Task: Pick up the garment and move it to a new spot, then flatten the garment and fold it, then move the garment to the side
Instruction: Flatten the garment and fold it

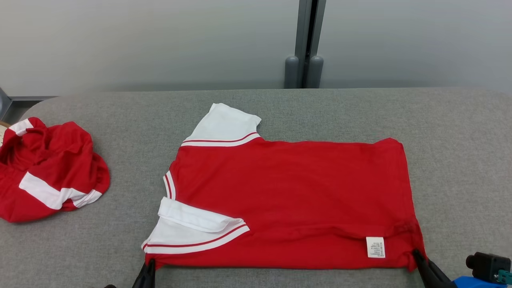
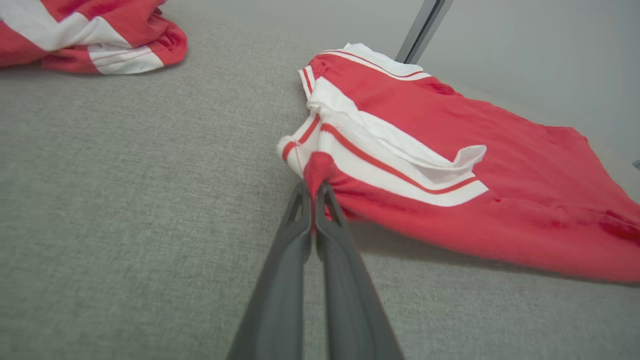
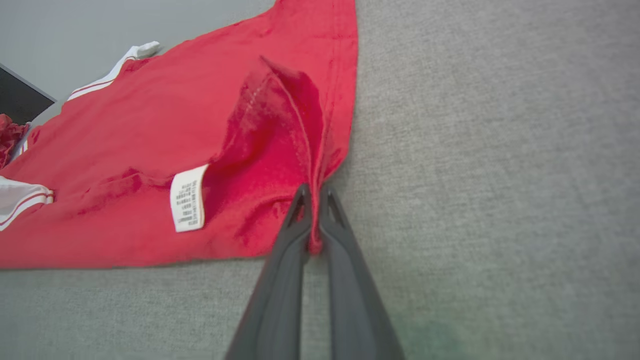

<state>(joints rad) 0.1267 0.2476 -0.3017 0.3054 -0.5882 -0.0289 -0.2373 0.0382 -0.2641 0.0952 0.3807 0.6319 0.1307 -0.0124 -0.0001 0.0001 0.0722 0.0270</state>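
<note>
Garment lies centre frame; we've got left gripper and right gripper clamped on its bottom corners, about to let go.

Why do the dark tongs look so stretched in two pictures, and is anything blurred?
Head view: soft even light, no glare, the red shirt with white striped sleeves sharp. Left wrist view: the wide lens stretches the left gripper toward the bottom edge; soft shadow under the shirt's near edge. Right wrist view: the right gripper blurs near the lens; the white label's print is unreadable.
</note>
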